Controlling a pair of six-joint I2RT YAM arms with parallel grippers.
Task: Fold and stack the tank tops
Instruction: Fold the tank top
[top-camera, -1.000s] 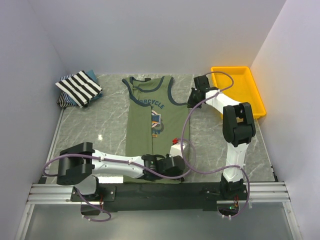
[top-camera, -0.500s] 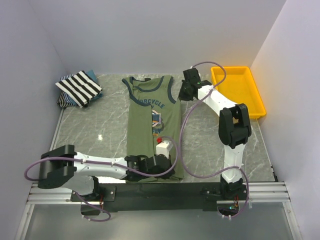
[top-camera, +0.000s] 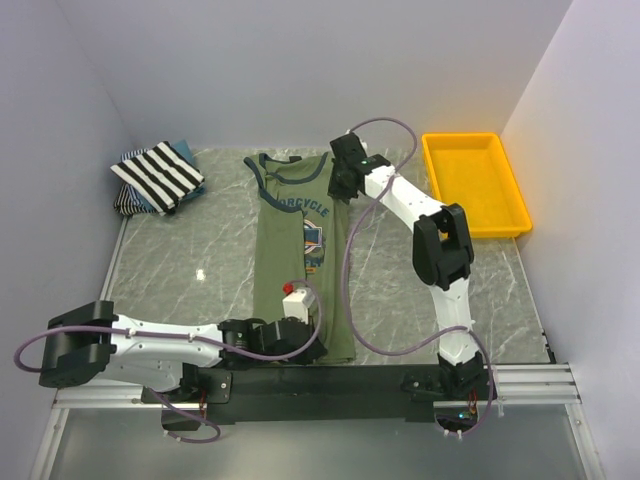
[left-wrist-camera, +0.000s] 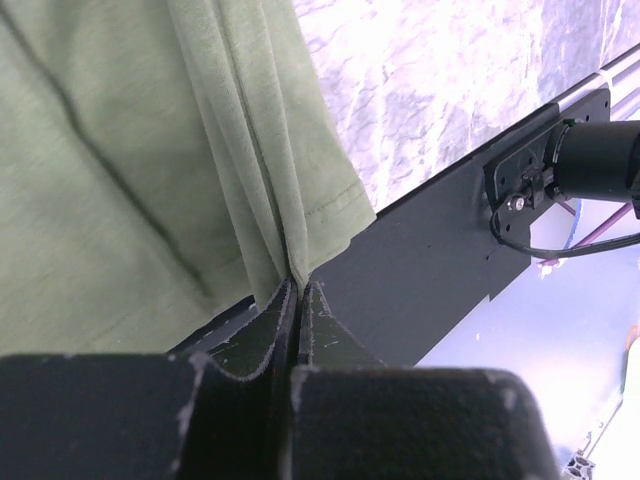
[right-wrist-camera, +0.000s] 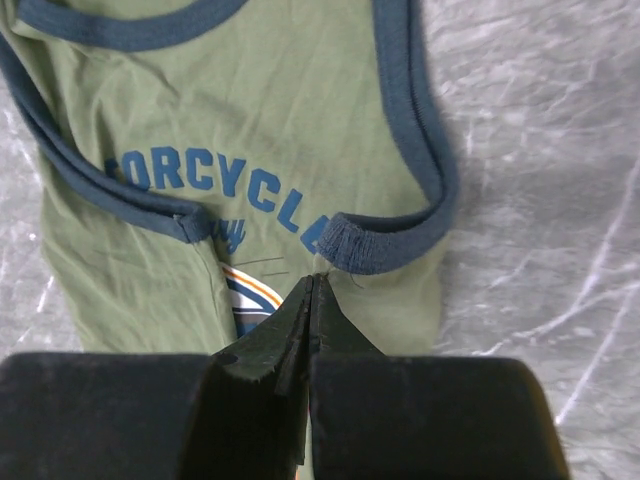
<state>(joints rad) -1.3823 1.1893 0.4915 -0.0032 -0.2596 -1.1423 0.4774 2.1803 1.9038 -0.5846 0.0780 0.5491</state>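
Green top (top-camera: 300, 255) lies lengthwise mid-table, one side folded in. Left gripper (left-wrist-camera: 298, 288) is pinched tight on a fold of fabric at the near hem. Right gripper (right-wrist-camera: 310, 285) is clamped on cloth just under the navy armhole trim (far right edge). Striped top (top-camera: 160, 172) sits in the far-left corner.
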